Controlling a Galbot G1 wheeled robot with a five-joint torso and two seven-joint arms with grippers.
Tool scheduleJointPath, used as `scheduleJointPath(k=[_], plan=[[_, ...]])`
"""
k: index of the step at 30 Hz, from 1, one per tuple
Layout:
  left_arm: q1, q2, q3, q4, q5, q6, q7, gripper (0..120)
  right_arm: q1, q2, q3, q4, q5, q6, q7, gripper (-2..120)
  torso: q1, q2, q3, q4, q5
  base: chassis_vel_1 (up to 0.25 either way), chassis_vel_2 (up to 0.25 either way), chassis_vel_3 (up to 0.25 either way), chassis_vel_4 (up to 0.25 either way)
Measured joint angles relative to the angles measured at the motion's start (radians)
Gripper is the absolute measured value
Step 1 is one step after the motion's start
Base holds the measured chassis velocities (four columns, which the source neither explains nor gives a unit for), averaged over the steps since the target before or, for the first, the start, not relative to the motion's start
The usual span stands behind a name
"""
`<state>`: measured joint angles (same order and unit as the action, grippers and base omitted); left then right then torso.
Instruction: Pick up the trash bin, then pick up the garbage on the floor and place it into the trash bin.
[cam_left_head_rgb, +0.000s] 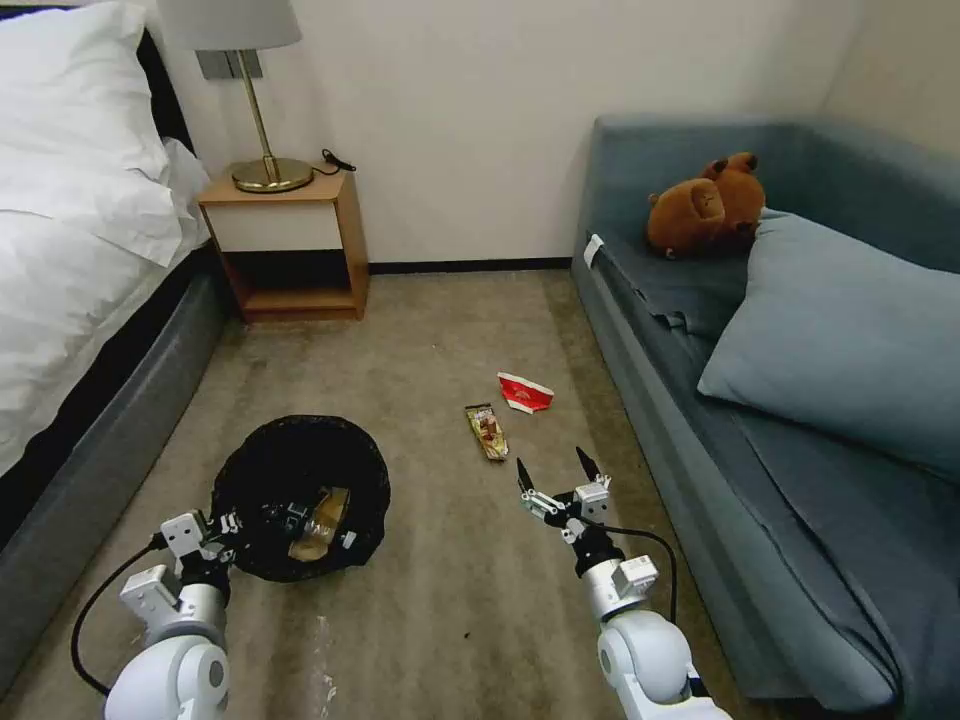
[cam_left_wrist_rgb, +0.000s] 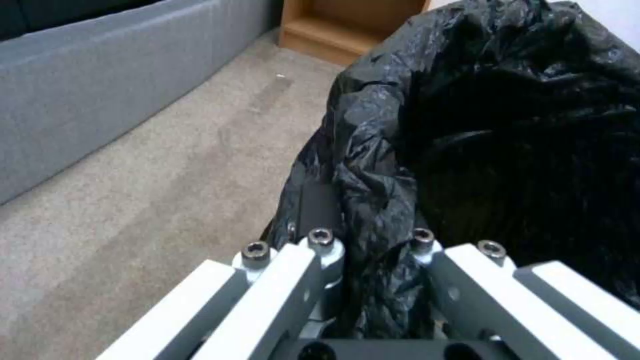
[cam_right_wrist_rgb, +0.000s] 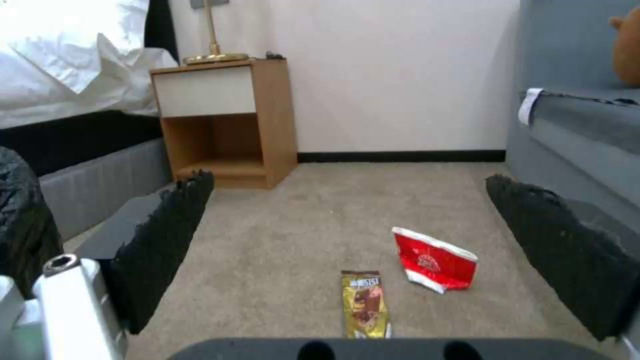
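The trash bin (cam_left_head_rgb: 300, 470), lined with a crinkly black bag, is at my front left over the carpet. My left gripper (cam_left_head_rgb: 238, 524) is shut on its near rim, and the left wrist view shows the bag's (cam_left_wrist_rgb: 500, 125) folded edge pinched between the fingers (cam_left_wrist_rgb: 320, 245). Inside the bin lie a clear bottle and a tan paper piece (cam_left_head_rgb: 320, 520). My right gripper (cam_left_head_rgb: 557, 470) hangs open above the floor, just short of the gold-brown snack wrapper (cam_left_head_rgb: 487, 432) (cam_right_wrist_rgb: 365, 304). The flattened red-and-white cup (cam_left_head_rgb: 524, 393) (cam_right_wrist_rgb: 435, 259) lies slightly beyond the wrapper.
A bed (cam_left_head_rgb: 70, 250) runs along the left, with a wooden nightstand (cam_left_head_rgb: 290, 240) and lamp (cam_left_head_rgb: 262, 150) at the far wall. A blue sofa (cam_left_head_rgb: 700, 330) lines the right, carrying a pillow (cam_left_head_rgb: 850, 330) and a brown plush toy (cam_left_head_rgb: 705, 205). Bare carpet lies between.
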<state>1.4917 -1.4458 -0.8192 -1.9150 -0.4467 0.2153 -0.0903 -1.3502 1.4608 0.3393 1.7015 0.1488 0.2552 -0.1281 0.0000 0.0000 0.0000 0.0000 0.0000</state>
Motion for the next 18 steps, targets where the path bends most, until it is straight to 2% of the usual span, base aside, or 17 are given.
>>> scheduleJointPath(k=[18], plan=[[0.002, -0.003, -0.001, -0.006, 0.001, -0.001, 0.000, 3, 0.001, 0.005, 0.004, 0.000, -0.001, 0.006, -0.002, 100, 0.000, 0.000, 0.000, -0.0001, 0.0000, -0.075, 0.083, 0.076, -0.077]])
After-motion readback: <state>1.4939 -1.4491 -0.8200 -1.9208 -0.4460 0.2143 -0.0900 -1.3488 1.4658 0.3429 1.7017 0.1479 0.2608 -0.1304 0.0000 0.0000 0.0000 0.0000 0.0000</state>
